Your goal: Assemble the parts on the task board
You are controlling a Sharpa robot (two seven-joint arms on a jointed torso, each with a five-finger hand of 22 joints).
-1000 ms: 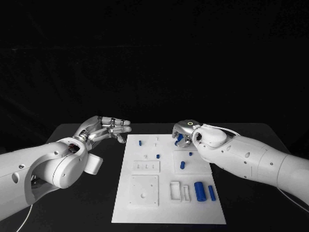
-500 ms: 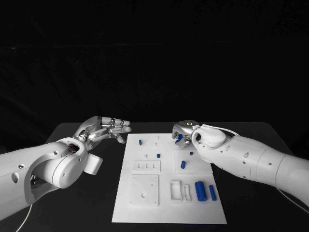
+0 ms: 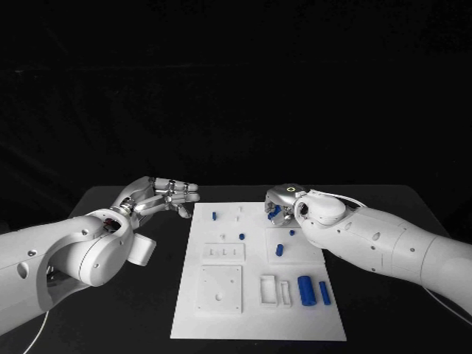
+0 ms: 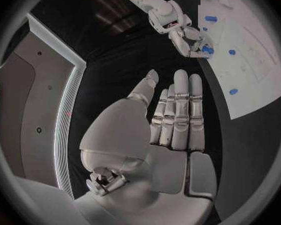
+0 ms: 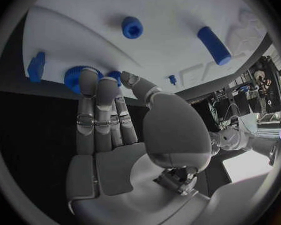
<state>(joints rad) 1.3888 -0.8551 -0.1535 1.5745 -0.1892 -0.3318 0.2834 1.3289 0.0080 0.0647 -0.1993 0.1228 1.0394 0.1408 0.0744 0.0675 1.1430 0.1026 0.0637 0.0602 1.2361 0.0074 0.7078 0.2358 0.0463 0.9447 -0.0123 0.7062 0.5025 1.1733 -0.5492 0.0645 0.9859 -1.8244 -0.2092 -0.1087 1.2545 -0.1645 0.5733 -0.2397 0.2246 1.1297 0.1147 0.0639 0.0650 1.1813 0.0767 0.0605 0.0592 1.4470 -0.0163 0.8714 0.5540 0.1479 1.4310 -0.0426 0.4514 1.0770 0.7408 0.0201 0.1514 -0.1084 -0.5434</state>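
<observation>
Task board (image 3: 259, 295) bears no readable writing; right hand (image 3: 282, 206) pinches a blue part (image 3: 273, 212), left hand (image 3: 161, 195) part open.

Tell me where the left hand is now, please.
In the head view the left hand is above the black table, just beside the far left corner of the task board. Its fingers are straight and hold nothing.

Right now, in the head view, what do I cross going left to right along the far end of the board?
left hand → small blue part near the task board's far left corner → right hand, fingers at a blue part.
</observation>
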